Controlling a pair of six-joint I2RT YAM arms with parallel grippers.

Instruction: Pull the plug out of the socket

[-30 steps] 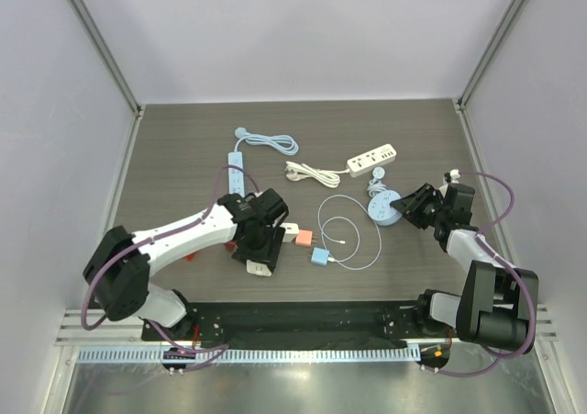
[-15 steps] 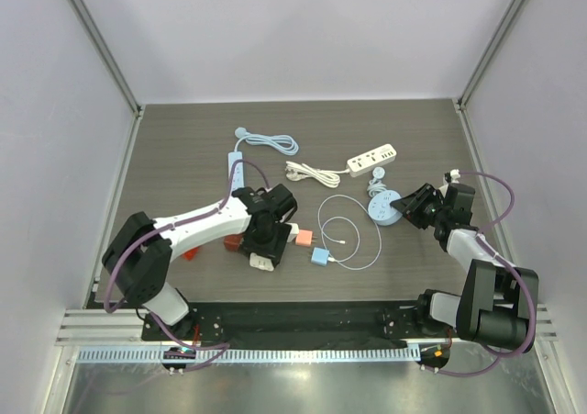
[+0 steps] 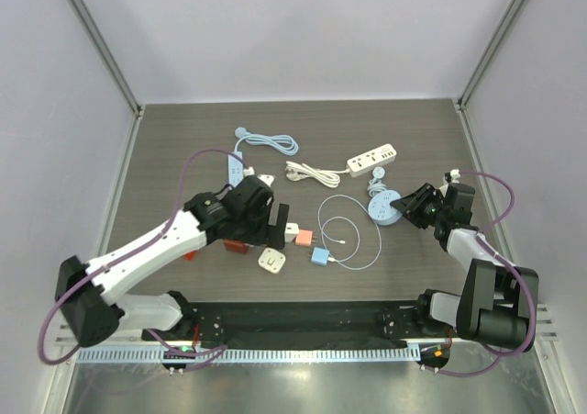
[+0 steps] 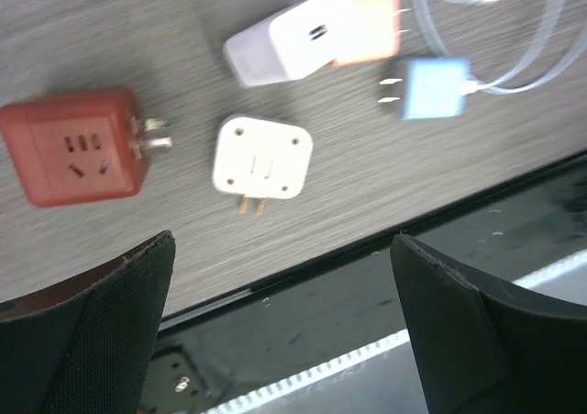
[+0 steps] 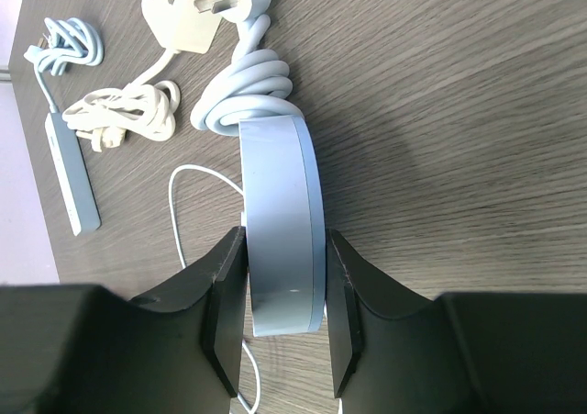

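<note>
Counter (image 3: 183, 139): you see a dark wood-grain surface, matt, finely streaked.
Red socket cube (image 4: 78, 157): smooth plastic with a satin finish; its prongs look like silvery metal.
White plug (image 4: 262, 157): smooth plastic with a faint sheen; its prongs look brassy.
Left claw (image 4: 281, 249): note that one of the pads (image 4: 110, 313) shows a rough, woven black texture.
Right claw (image 5: 282, 249): fingers (image 5: 225, 295) are smooth matt black plastic.
Round blue socket (image 5: 280, 221): smooth plastic with a soft gloss.
Coiled cable (image 5: 243, 93): smooth, rubbery-looking sheath.

I seem to work in a lab test cell: plain white walls (image 3: 303, 28), aluminium corner posts (image 3: 99, 47), closing in one dark wood-grain table (image 3: 183, 139).
</note>
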